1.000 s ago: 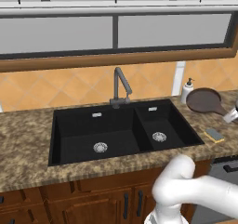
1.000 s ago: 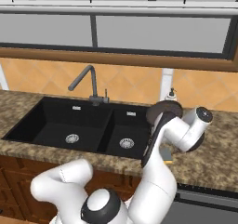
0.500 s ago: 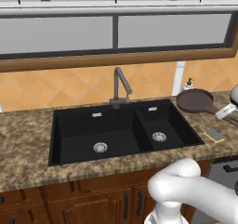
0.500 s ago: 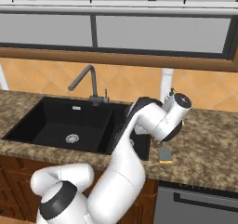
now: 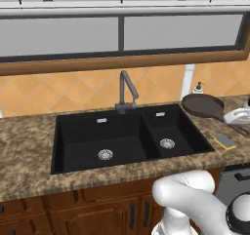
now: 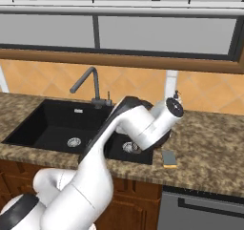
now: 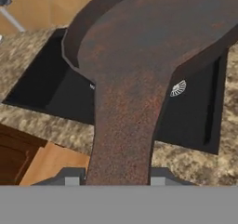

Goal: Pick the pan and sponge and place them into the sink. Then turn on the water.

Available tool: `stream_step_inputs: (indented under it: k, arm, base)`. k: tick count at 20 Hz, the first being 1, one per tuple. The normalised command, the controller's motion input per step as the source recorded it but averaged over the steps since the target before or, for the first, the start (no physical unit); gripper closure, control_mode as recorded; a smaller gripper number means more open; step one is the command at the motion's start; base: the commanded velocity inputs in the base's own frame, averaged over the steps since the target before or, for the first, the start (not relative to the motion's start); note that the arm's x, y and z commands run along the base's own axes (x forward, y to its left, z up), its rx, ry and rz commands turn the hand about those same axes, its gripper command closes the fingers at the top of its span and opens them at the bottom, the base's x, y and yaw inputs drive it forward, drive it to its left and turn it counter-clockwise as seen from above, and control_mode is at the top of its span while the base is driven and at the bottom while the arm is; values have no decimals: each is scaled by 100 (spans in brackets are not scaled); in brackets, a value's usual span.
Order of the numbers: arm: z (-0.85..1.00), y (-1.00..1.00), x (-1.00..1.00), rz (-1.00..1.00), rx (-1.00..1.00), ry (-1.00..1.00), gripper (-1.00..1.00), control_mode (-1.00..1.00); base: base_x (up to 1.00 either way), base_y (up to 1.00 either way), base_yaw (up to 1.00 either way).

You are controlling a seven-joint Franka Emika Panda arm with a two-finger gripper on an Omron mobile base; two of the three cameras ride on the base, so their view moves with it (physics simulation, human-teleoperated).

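The gripper [image 7: 111, 179] pinches the pan's [image 5: 202, 106] handle, which runs up from between the fingertips at 6 o'clock in the hand view. The pan is lifted, its bowl over the sink's [image 5: 83, 131] 3 o'clock rim. The sponge [image 5: 225, 141] lies on the counter [image 5: 29, 156] at the pan's 5 o'clock, apart from it. The faucet [image 5: 126, 90] stands at the sink's 12 o'clock. No readable writing shows.

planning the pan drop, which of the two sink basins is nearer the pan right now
The smaller right-hand basin. The pan sits just beyond its right edge, and its drain shows beside the pan's handle in the hand view. The large left basin lies farther away.
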Motion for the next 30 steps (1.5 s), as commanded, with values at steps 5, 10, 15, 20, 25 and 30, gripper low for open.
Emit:
stream_step_inputs:
  k: [5,10,15,20,25,30]
  arm:
    - [0,100,-15,-42,-3,1,100,-100]
    - [0,100,0,-37,-10,13,100,-100]
    - [0,100,0,-42,-3,14,100,-100]
    - [0,100,0,-45,0,1,100,-100]
    - [0,100,25,-41,0,0,100,-100]
    - [0,87,64,-31,0,2,100,-100]
  base:
    - [0,0,0]
    - [0,0,0]
    - [0,0,0]
    - [0,0,0]
    - [0,0,0]
    - [0,0,0]
